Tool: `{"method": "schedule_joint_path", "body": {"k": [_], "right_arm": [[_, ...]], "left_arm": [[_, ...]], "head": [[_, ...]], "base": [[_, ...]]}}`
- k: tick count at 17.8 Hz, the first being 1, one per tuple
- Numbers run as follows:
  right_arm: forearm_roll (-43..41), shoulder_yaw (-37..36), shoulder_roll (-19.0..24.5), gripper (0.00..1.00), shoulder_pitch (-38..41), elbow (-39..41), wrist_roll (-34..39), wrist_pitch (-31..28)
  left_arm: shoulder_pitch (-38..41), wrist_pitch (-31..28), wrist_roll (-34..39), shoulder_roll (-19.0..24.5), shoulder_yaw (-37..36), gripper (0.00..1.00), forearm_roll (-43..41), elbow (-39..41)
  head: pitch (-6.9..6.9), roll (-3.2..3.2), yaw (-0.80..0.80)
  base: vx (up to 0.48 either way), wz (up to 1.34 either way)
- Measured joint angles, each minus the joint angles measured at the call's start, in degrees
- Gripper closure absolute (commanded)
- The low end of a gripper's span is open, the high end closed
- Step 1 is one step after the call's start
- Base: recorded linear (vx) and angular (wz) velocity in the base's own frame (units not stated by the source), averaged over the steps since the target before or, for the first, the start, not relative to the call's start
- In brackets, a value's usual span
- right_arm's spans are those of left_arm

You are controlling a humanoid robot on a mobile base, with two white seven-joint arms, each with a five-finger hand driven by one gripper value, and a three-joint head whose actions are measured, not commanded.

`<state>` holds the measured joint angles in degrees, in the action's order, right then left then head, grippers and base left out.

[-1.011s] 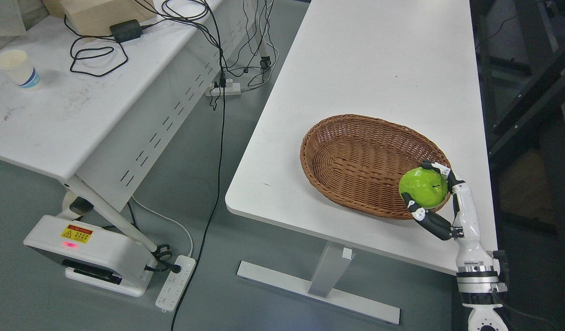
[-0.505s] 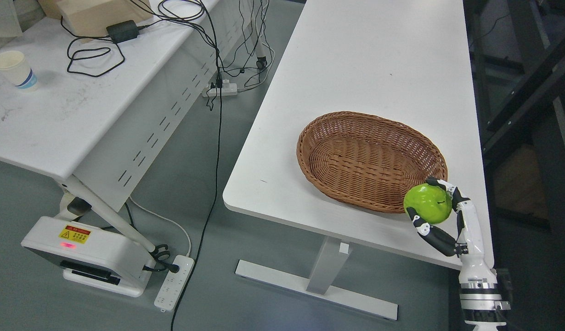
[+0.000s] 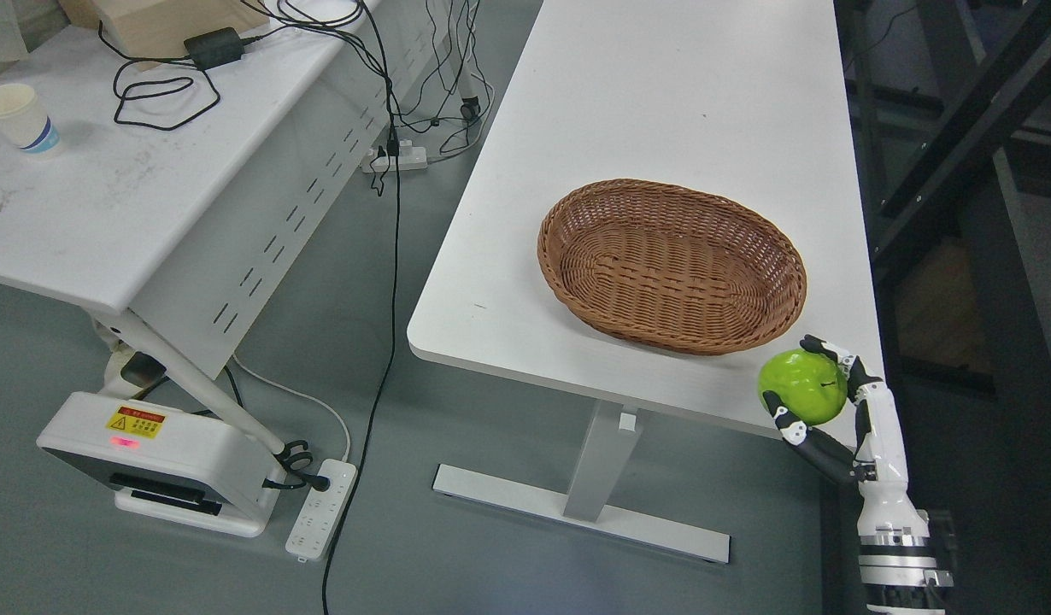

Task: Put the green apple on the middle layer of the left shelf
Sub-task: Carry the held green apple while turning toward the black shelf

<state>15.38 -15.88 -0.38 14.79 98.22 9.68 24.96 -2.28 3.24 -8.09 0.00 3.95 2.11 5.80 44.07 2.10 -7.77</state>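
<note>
My right robot hand (image 3: 820, 401), fingers curled around the round glossy green apple (image 3: 802, 387) at lower right, carries it; next I must find the unseen shelf.

Two white tables (image 3: 662, 102) (one cable-strewn) on grey floor (image 3: 457, 564).

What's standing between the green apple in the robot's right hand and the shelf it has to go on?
That can't be judged here: no left shelf is identifiable in the head view. The right hand already grips the green apple, held clear of the wicker basket at the near right corner of the white table. Nothing blocks the grasp.
</note>
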Motion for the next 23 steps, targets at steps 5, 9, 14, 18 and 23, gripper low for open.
{"method": "schedule_joint_path", "body": {"k": [5, 9, 14, 18, 23], "right_arm": [[-0.17, -0.14, 0.13, 1.0, 0.13, 0.02, 0.04, -0.09], [-0.22, -0.08, 0.21, 1.0, 0.34, 0.01, 0.21, -0.13], [-0.24, 2.08, 0.26, 1.0, 1.82, -0.12, 2.34, -0.25], [-0.25, 4.17, 0.31, 1.0, 2.81, -0.26, 2.77, -0.03], [-0.26, 5.79, 0.32, 1.0, 3.36, -0.39, 2.85, -0.02]], "left_arm": [[0.0, 0.03, 0.0, 0.0, 0.0, 0.0, 0.0, 0.0], [-0.01, 0.05, 0.0, 0.0, 0.0, 0.0, 0.0, 0.0], [-0.01, 0.07, 0.0, 0.0, 0.0, 0.0, 0.0, 0.0], [-0.01, 0.08, 0.0, 0.0, 0.0, 0.0, 0.0, 0.0], [0.0, 0.08, 0.0, 0.0, 0.0, 0.0, -0.01, 0.0]], "head": [[0.0, 0.0, 0.0], [0.01, 0.0, 0.0], [0.01, 0.0, 0.0], [0.01, 0.0, 0.0], [0.01, 0.0, 0.0]], "base": [[-0.081, -0.18], [-0.074, -0.4], [-0.11, -0.22], [-0.153, -0.08], [-0.208, 0.05]]}}
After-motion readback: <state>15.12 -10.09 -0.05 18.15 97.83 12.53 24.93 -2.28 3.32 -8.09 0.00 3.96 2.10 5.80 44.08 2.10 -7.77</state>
